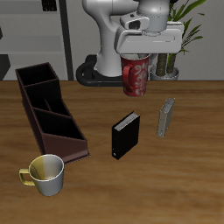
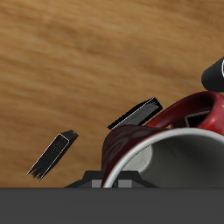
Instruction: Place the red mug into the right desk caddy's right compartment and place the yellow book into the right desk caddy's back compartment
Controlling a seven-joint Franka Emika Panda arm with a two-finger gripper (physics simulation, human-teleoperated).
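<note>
Aloft, the red mug (image 1: 136,76) hangs pinched in the pincer (image 1: 140,58) above the surface's (image 1: 175,175) back part.
Below, the yellow book (image 1: 165,117) stands upright beside the black book (image 1: 125,135); the right desk caddy (image 1: 48,109) sits well apart, a yellow-and-white mug (image 1: 45,173) near its front end.

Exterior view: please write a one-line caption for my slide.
Gripper holds red mug above table, behind two books and caddy.

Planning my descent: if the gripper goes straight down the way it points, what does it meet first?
The gripper already carries the red mug, which would likely meet the bare table first. Height is unclear.
</note>
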